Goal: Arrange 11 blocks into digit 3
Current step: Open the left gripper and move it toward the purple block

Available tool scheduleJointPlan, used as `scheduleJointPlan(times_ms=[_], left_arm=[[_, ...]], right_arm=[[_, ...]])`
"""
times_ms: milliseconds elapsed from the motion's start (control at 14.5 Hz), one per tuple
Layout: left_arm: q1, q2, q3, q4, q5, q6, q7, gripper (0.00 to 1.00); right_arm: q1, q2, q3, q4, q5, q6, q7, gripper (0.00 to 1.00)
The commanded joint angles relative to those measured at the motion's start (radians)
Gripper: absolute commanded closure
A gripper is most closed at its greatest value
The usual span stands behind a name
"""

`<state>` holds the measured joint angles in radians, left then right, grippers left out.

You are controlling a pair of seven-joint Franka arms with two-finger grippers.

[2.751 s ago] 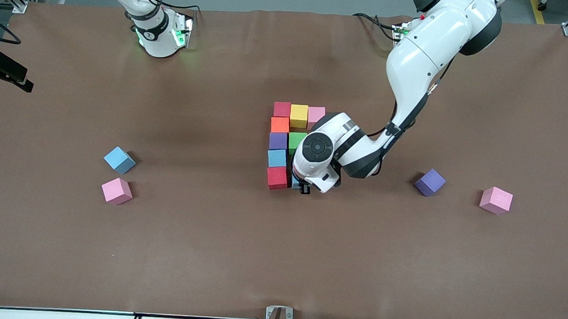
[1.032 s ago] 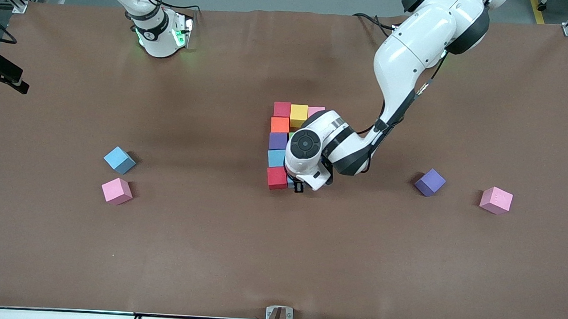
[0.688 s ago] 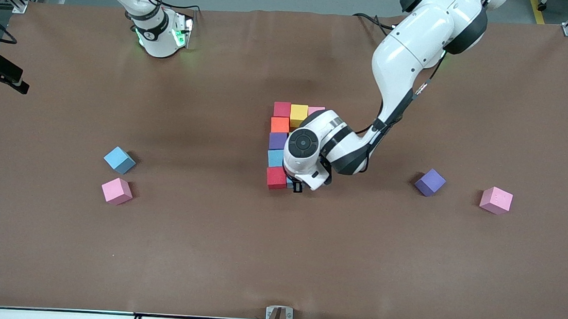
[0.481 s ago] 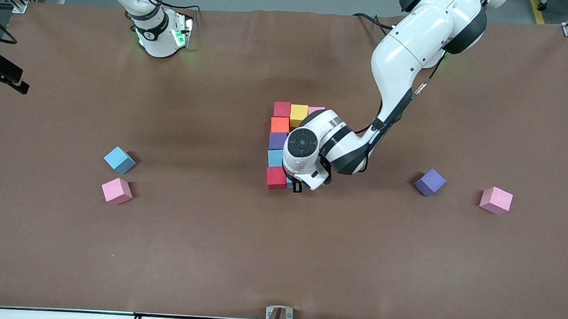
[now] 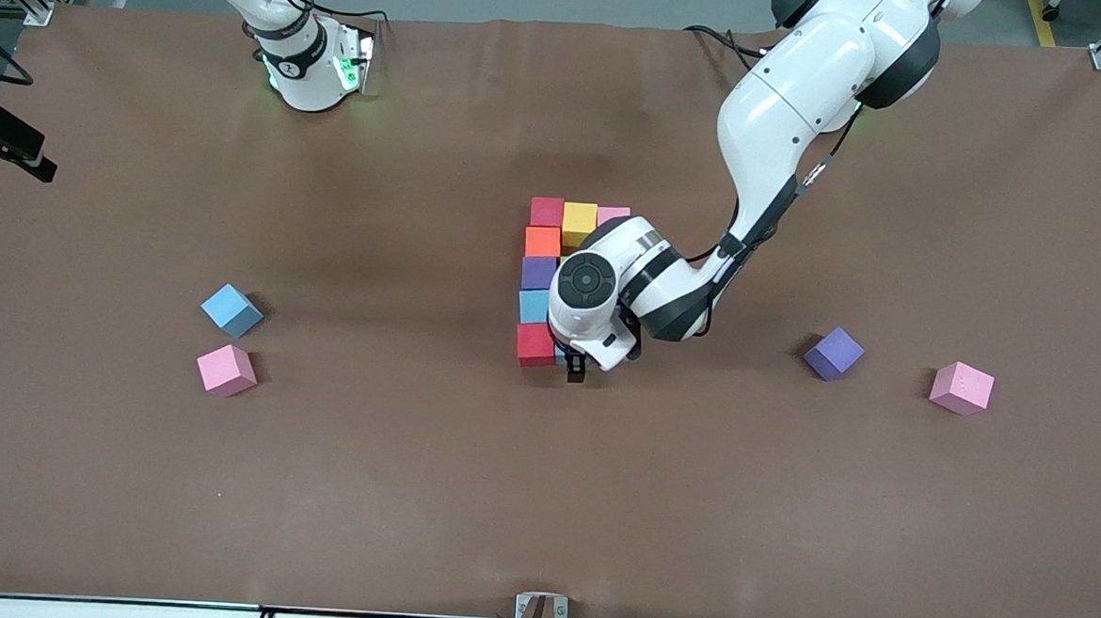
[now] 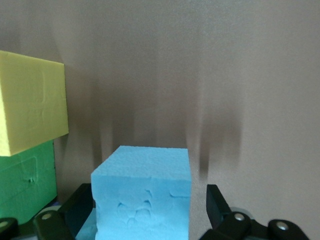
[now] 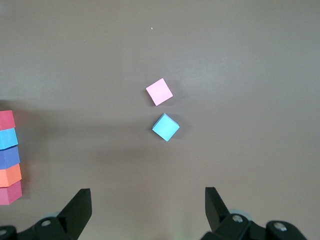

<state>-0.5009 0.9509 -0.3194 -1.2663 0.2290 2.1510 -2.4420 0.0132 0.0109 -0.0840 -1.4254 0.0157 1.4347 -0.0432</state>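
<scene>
Since 2.8 s before: left gripper point(image 5: 574, 370) shifted toward red block point(image 5: 535, 344); light blue block point(image 6: 142, 192) sat between its spread fingers point(image 6: 216, 208). Right gripper point(image 7: 148, 206) waited, fingers apart, above desk point(image 5: 410, 481).

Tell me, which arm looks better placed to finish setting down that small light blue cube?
The left. Its gripper is already low beside the red cube of the figure, open fingers flanking the light blue cube. The right gripper waits high over the loose blocks.
</scene>
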Motion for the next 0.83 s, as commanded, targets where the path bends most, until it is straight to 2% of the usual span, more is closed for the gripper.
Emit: scheduleJointPlan(times_ms=[0,481,756], left_arm=[[-0.016,-0.01,0.01,0.027,-0.016,-0.066,0.005,0.0],[-0.01,-0.139,0.006,0.022,-0.007,-0.221,0.014,0.0],[0.033,-0.228,0.016,0.01,0.056,-0.243,0.13,0.0]], right_arm=[[0.002,0.003,0.0,0.008,-0.003,-0.002,-0.001,0.0],[0.001,0.003,0.0,0.008,-0.005,-0.003,-0.001,0.0],[0.001,0.003,0.0,0.008,-0.005,-0.002,-0.001,0.0]])
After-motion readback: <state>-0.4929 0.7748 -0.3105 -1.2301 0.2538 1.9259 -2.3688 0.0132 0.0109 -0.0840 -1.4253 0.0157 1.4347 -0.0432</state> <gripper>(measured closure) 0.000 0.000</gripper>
